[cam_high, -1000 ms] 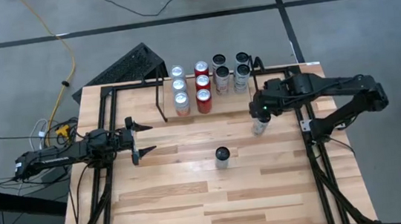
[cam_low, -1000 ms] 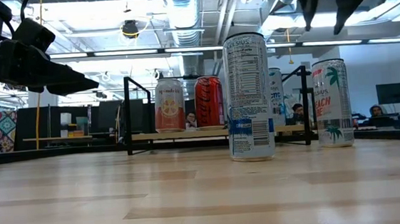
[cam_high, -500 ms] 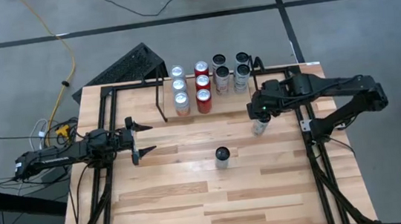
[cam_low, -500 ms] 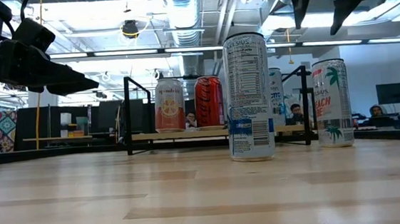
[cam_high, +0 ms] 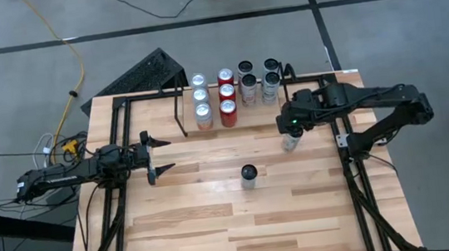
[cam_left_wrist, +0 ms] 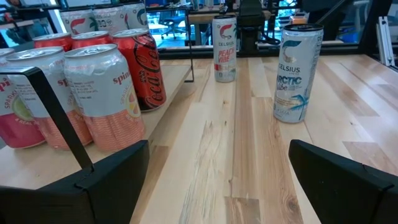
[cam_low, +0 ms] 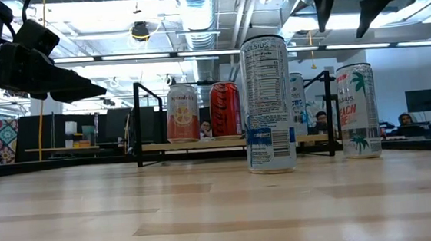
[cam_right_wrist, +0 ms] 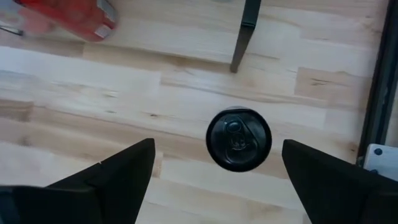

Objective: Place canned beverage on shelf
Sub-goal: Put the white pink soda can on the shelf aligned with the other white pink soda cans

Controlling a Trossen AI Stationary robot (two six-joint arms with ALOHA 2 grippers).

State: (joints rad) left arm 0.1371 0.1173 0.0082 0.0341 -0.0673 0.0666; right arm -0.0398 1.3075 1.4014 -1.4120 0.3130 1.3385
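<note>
Two tall canned beverages stand upright on the wooden table. A peach one [cam_high: 292,142] [cam_low: 358,111] stands at the right, and a white and blue one [cam_high: 249,175] [cam_low: 268,105] stands near the middle. My right gripper [cam_high: 290,123] [cam_low: 345,19] hangs open above the peach can, pointing steeply down and clear of its top [cam_right_wrist: 239,139]. My left gripper [cam_high: 159,156] [cam_left_wrist: 217,180] waits open and level at the table's left. The shelf [cam_low: 156,147], at the far edge, carries several cans on its board.
Black tubular rails [cam_high: 356,187] run along the table's left and right sides. A thin black shelf upright [cam_high: 181,113] stands on the far left part of the table. Bare tabletop [cam_high: 243,224] lies toward the near edge. People sit in the room beyond the table [cam_low: 319,120].
My right gripper has opened a little wider while staying above the peach can. Both cans have stayed where they were.
</note>
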